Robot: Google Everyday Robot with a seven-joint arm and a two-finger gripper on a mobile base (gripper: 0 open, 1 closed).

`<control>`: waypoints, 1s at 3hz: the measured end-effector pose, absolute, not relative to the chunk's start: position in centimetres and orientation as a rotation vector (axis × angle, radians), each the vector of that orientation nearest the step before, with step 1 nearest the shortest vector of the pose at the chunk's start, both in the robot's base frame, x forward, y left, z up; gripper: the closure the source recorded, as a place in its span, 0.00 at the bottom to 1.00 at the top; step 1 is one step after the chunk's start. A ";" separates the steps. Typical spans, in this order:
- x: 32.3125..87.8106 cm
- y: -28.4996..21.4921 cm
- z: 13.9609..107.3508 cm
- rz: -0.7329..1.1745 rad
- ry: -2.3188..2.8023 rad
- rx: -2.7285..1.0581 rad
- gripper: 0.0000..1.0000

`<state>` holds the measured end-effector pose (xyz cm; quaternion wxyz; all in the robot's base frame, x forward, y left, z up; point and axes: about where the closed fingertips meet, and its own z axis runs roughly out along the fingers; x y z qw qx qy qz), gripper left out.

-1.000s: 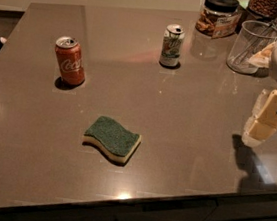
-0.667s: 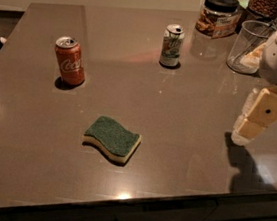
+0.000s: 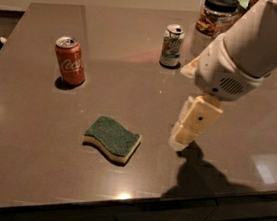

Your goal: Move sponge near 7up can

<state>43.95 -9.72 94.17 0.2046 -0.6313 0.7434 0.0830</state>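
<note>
The sponge [image 3: 112, 138], dark green on top over pale yellow foam, lies flat on the dark countertop [image 3: 29, 134] near its front edge. The 7up can [image 3: 172, 46], silver-white with green lettering, stands upright further back, right of centre. My gripper [image 3: 186, 133] hangs from the white arm at the right, well above the counter. It is to the right of the sponge, not touching it, and in front of the 7up can.
A red Coca-Cola can [image 3: 70, 61] stands upright at the left, behind the sponge. A lidded jar of snacks [image 3: 219, 14] stands at the back right, partly hidden by my arm. The counter's front edge runs just below the sponge.
My arm has swung left and forward across the counter, from the right edge to a spot close beside the sponge. It now covers the glass at the back right. The sponge and cans have not moved.
</note>
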 end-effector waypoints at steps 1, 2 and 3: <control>43.5 -4.7 91.6 0.325 1.998 -1.820 0.00; 43.1 -1.0 88.5 0.378 1.955 -1.874 0.00; 42.6 1.5 85.9 0.415 1.932 -1.915 0.00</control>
